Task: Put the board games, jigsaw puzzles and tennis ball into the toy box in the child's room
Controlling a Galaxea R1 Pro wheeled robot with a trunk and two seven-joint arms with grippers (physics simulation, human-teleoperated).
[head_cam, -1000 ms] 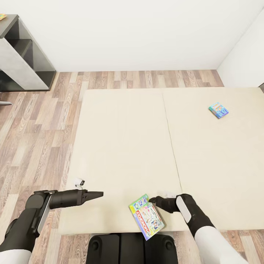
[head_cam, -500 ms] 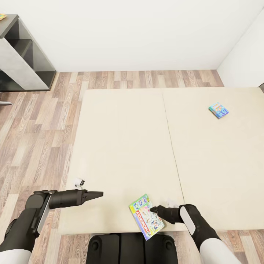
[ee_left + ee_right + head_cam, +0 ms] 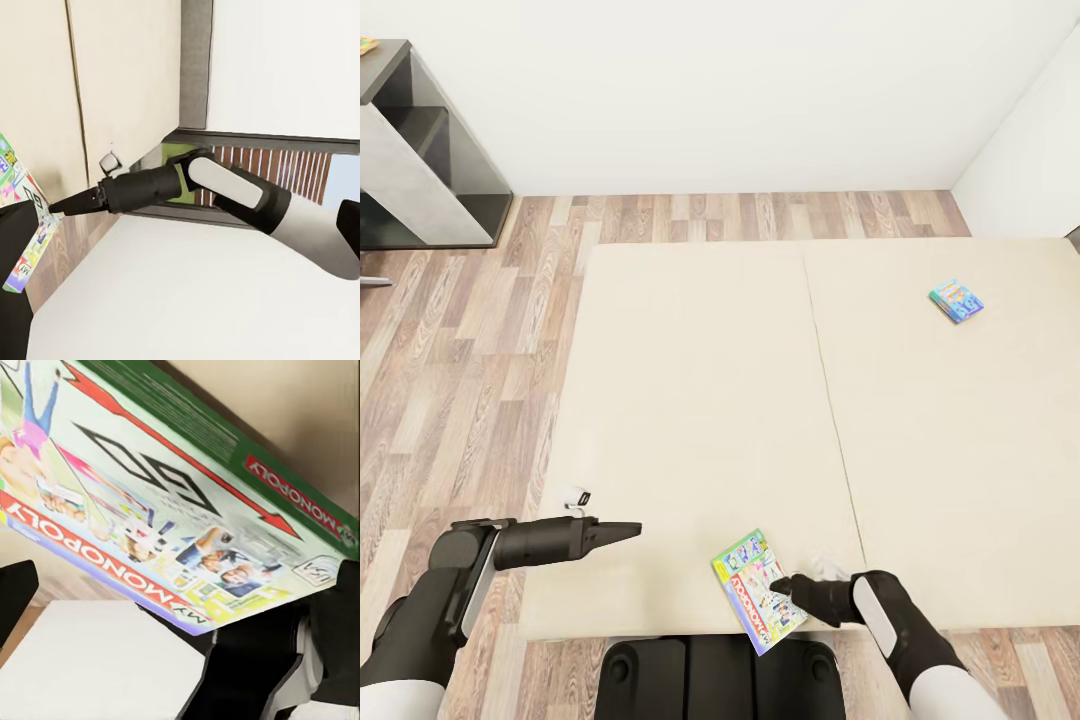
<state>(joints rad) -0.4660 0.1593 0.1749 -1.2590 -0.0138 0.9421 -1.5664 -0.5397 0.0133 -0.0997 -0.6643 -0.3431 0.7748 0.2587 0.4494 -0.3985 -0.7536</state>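
Beige bed (image 3: 690,400) carries two board games; the right gripper (image 3: 780,584) reaches onto the Monopoly box (image 3: 758,591), jaws' grip unclear. Next, the right gripper moves on toward the box's near corner.

Everything I see is evenly bright, with no glare. My arms cast almost no shadow on the bed (image 3: 700,400). Close to my right wrist, the game box (image 3: 150,510) print looks slightly soft.

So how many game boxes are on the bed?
2. The Monopoly box lies at the near edge of the bed, by the right tool. A smaller blue game box lies far off on the right half.
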